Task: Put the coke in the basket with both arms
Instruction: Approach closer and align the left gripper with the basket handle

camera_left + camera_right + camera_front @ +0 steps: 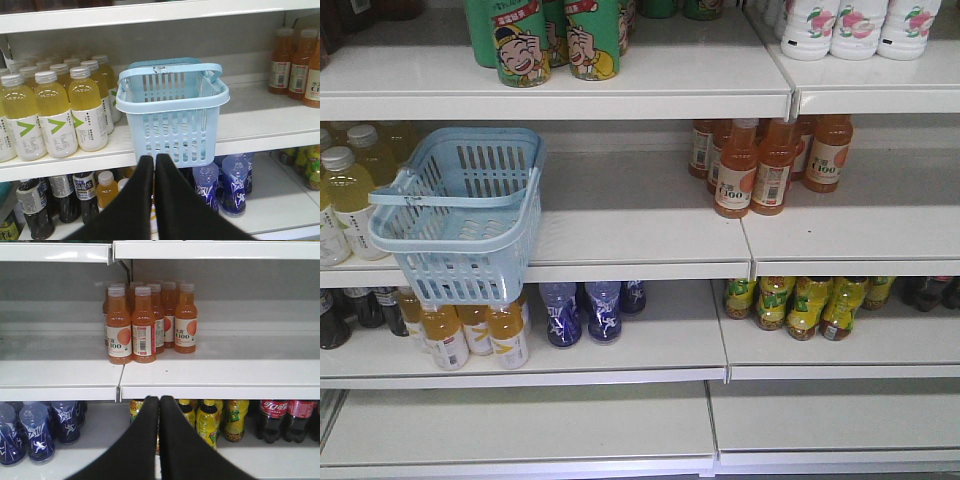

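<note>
**Light blue basket sits on the middle shelf, its front end jutting past the lip.**

The basket has slotted sides, thin loop handles and an open top. Yellow bottles stand just beside one wall, and on the other side open shelf runs to the orange bottles. The left gripper hangs before the basket's front wall, jaws together. The right gripper faces the orange bottles, jaws likewise pressed together.
</note>
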Robot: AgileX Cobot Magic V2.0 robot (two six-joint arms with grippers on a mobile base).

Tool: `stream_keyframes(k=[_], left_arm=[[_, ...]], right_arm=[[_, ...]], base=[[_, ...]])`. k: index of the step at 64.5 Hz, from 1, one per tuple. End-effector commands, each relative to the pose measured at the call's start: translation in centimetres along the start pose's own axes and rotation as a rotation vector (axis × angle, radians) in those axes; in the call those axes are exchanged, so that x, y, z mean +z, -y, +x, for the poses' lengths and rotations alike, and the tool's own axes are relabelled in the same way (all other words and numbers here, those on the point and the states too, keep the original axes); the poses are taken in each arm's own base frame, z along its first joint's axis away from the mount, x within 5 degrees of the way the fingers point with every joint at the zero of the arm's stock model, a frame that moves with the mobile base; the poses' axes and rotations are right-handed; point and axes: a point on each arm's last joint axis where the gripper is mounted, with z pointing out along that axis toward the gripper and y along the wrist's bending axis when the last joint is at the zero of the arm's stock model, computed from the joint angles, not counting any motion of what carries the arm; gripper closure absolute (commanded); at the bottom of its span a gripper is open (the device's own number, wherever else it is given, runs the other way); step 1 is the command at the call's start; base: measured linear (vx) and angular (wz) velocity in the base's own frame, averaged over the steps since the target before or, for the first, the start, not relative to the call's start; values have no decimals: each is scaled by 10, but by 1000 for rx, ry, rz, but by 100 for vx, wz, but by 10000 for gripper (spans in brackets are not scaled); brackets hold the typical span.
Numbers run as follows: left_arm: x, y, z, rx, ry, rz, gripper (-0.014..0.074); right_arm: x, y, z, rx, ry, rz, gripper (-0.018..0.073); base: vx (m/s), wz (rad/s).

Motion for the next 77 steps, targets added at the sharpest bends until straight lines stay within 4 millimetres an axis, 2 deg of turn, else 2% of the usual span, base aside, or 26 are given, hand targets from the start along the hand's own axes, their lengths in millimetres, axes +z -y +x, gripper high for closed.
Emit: stream_keyframes(k=[1, 33, 40, 44, 48, 54, 59, 67, 77], left_arm=[[-2, 0, -8, -9, 94, 2, 603], [-2, 0, -9, -9, 107, 2, 603], [-3, 0, -14, -168, 144, 14, 603], [-5, 0, -23, -236, 174, 22, 603], [-9, 0, -40, -239, 219, 30, 603], [-19, 1, -75, -246, 285, 44, 603], [-20, 3, -100, -276, 229, 53, 603], [-11, 5, -130, -273, 33, 51, 603], [8, 6, -149, -274, -6, 44, 603]], right_arm=[[-1, 0, -4, -12, 86, 7, 568], [-1, 0, -4, -12, 86, 7, 568], [-1, 0, -4, -12, 86, 7, 568], [-1, 0, -4, -12, 86, 7, 568], [-1, 0, -4, -12, 86, 7, 568], [-1, 0, -4, -12, 86, 7, 568], [-1, 0, -4, -12, 86, 7, 568], [-1, 0, -4, -12, 86, 7, 568], [-1, 0, -4, -12, 86, 7, 568]], base=[[0, 0], [0, 0], [0, 0], [0, 0], [0, 0], [0, 0], [0, 0], [0, 0], [0, 0]])
